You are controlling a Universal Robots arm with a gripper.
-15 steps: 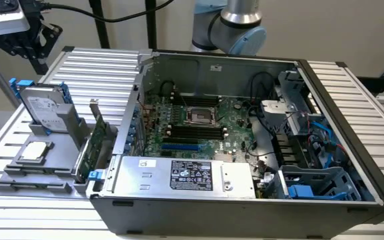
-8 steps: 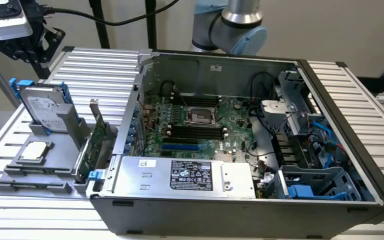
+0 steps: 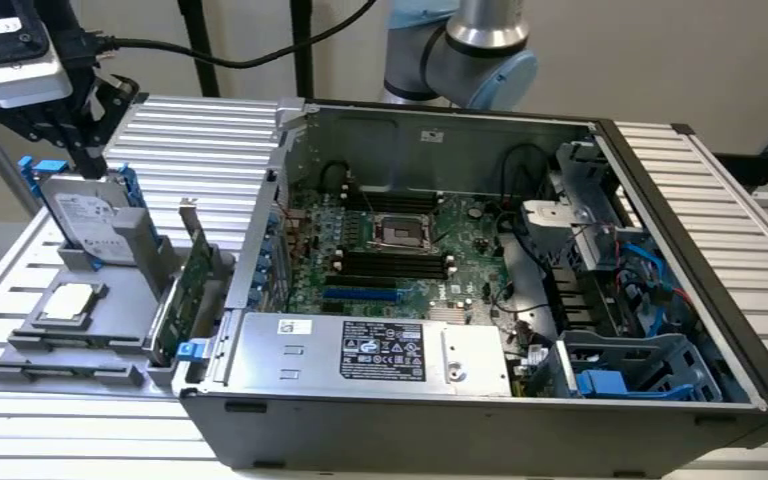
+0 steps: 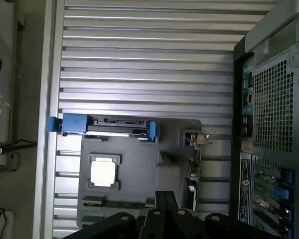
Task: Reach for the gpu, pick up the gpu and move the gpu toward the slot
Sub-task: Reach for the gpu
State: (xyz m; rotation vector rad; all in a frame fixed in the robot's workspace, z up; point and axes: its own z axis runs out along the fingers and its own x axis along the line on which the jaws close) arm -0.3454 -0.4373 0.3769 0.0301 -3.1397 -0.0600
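Exterior view: my claw (image 3: 92,165), pressed together, hangs at upper left over the hard drive (image 3: 91,215). The gpu (image 3: 197,275) stands on edge lower right of it, long axis along the case (image 3: 357,440) wall. Wrist view: the gpu (image 4: 195,162) sits edge-on between my claw (image 4: 164,195) and the case (image 4: 274,99).

no text legible. black printed label on the power supply cover (image 3: 381,350) and sticker on the hard drive (image 3: 87,212) (both carry print) cannot be read.
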